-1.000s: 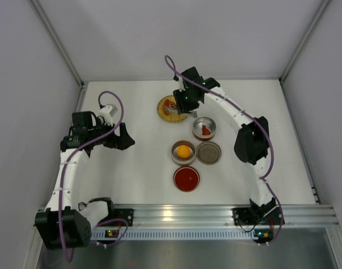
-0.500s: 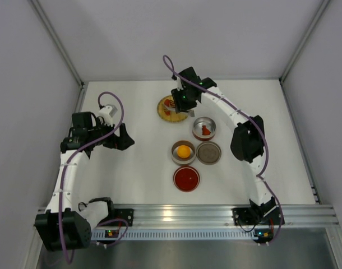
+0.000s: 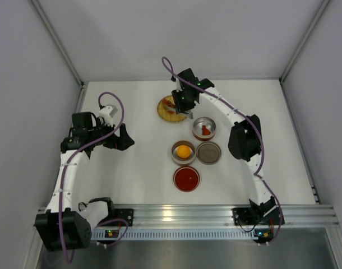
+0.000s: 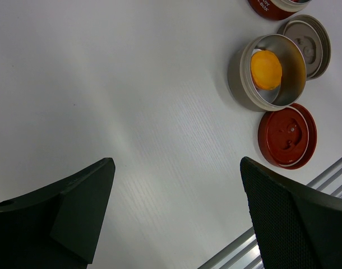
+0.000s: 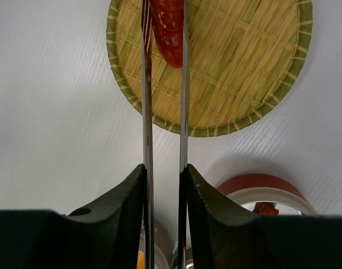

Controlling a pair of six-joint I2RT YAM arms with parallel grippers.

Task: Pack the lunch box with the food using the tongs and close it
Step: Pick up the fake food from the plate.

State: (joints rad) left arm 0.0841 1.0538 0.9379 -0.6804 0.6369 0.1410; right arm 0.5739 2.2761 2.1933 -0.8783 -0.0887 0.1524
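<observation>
Tongs: two thin, shiny metal arms [image 5: 147, 112], nearly parallel, clenched between the right gripper [image 5: 164, 171] fingers, with the far ends over the plate.
Red piece: glossy and elongated [image 5: 168, 33], between the tong arms on the plate.
Plate: round yellow woven straw [image 5: 244, 73] with a greenish rim.
Near tin: round metal [image 4: 238, 75], holds a smooth orange piece [image 4: 266, 69].
Far tin: metal [image 3: 195, 128], holds another red bit [image 3: 205, 131].
Red lid: round [image 4: 287, 136], flat on the table.
Left gripper: released [image 4: 176, 162], jaws wide, empty.
</observation>
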